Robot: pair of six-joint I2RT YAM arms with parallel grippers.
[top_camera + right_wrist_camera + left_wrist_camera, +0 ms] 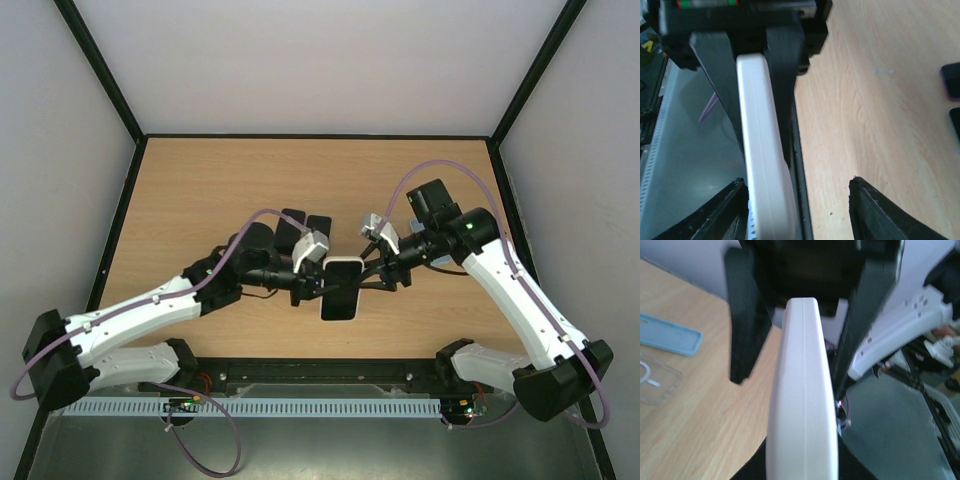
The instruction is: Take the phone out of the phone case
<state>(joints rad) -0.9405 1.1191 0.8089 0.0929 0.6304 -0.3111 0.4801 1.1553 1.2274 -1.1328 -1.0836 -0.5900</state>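
The phone [340, 295] shows its dark screen inside a white phone case [342, 261] and is held above the table between both arms. My left gripper [322, 285] is shut on the case's left edge. In the left wrist view the case's white side [802, 405] runs up from between its jaws [802, 462]. My right gripper [365, 272] is open at the case's right edge. In the right wrist view the case [762, 150] lies against the left one of its fingers [720, 215], well apart from the other.
A light blue case [670, 335] and a clear case [655, 377] lie on the wooden table [200, 200] to the right. Two dark flat items [305, 224] lie behind the left wrist. The table's near edge and a grey ledge [690, 150] are below the phone.
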